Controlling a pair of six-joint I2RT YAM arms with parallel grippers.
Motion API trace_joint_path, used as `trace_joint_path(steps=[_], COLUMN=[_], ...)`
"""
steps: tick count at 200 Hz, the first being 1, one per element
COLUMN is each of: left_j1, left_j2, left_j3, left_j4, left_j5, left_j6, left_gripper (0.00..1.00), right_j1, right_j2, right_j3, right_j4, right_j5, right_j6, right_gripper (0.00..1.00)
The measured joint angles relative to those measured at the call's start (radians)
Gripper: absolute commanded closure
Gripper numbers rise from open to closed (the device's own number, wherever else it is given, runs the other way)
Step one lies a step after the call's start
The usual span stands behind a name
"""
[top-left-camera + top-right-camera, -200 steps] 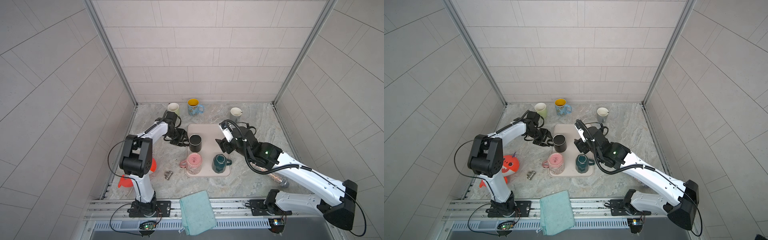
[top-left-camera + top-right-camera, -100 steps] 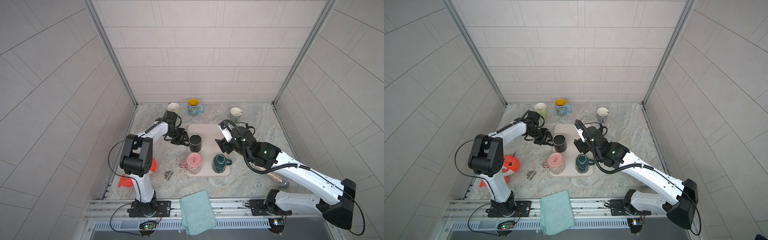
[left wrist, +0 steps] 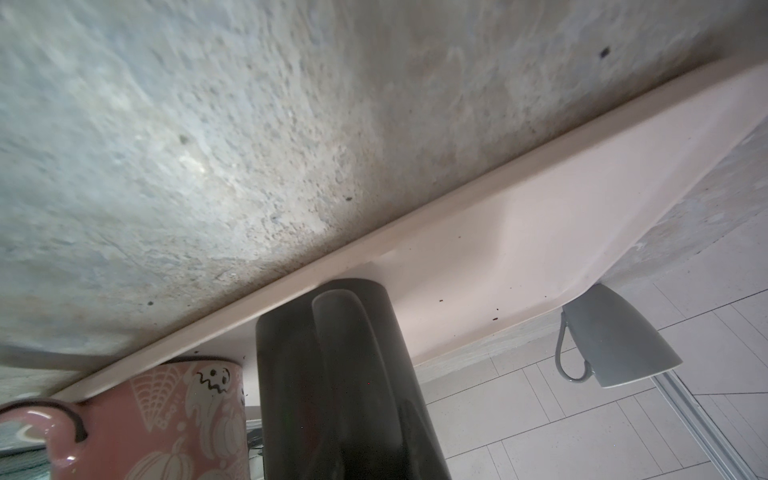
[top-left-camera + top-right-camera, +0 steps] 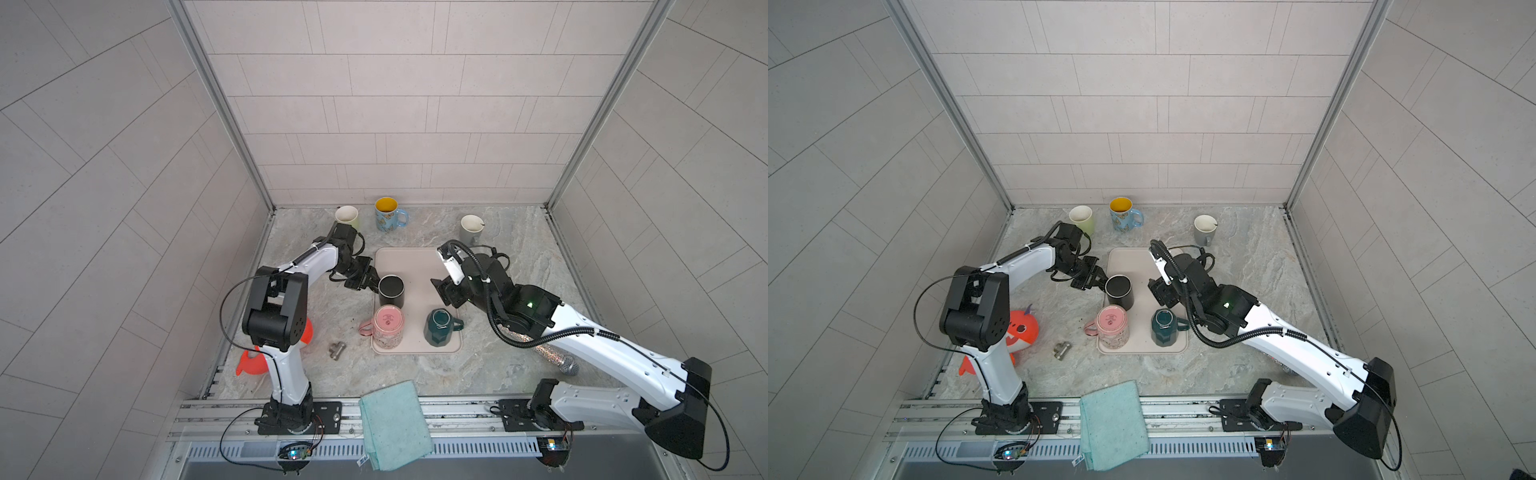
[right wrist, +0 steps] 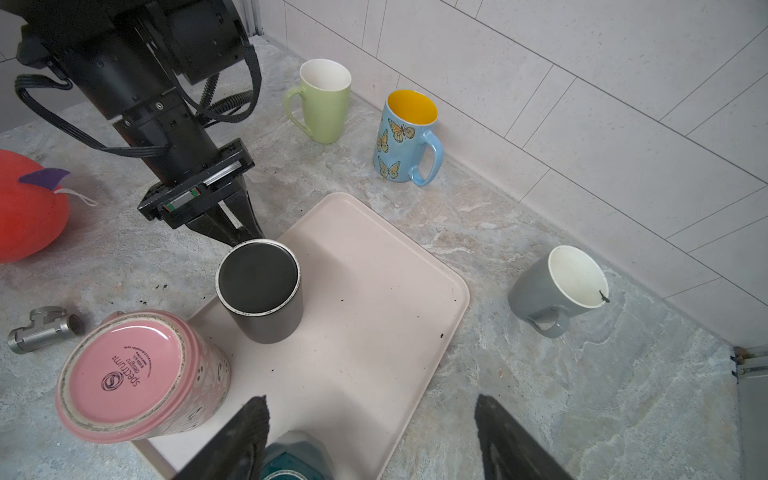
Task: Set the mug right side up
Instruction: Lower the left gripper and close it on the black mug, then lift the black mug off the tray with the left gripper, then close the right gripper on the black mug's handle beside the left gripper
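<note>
Desk (image 4: 532, 232): grey-beige marbled top. Pink tray (image 4: 415, 266) lies flat at centre. Far edge, left to right: pale green mug (image 4: 347, 216), blue butterfly mug (image 4: 386, 214) just beside it, grey mug (image 4: 471, 228) well apart to right; all three upright. Left side: orange plush toy (image 4: 1022, 328), partly hidden. Metal tee fitting (image 4: 336, 350) between toy and tray. Near right: glittery microphone (image 4: 565, 365), mostly hidden. Near edge: teal cloth (image 4: 395, 419), overhanging rail (image 4: 457, 409).

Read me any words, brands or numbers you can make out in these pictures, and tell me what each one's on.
"spectrum": beside a round logo on the upturned base of the pink mug.
Smaller print next to it: too small to read.
No other text is legible.
</note>
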Motion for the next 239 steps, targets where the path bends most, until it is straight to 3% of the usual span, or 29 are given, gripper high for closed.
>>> trace_joint_path(steps=[48,81,137,188,239], left_j1=[-0.001,-0.008,-0.023,-0.09,-0.159], left_j2=[0.007,0.003,-0.172,-0.321,-0.423], left_j3=[0.011,0.067,0.032,0.007,-0.105], left_j4=[0.072,0.124,0.274,0.341,0.391], left_j5=[-0.006,-0.051,-0.069,-0.063,-0.138], left_j6=[-0.006,0.061,0.203,0.478,0.755], left_gripper=[1.0,1.0,1.0,1.0,1.0], right_j1=[-0.004,-0.004,-0.005,-0.009,-0.011], right_j2=[0.0,0.0,0.0,0.0,0.0], right_j3=[0.0,0.0,0.0,0.016,0.145], right_j4=[0.0,0.0,0.0,-0.039,-0.106], right_j5=[0.006,0.011,0.016,0.026,0.014], right_j6=[0.0,0.0,0.0,0.0,0.022], right_gripper=[0.21,0.21,0.21,0.22,0.24])
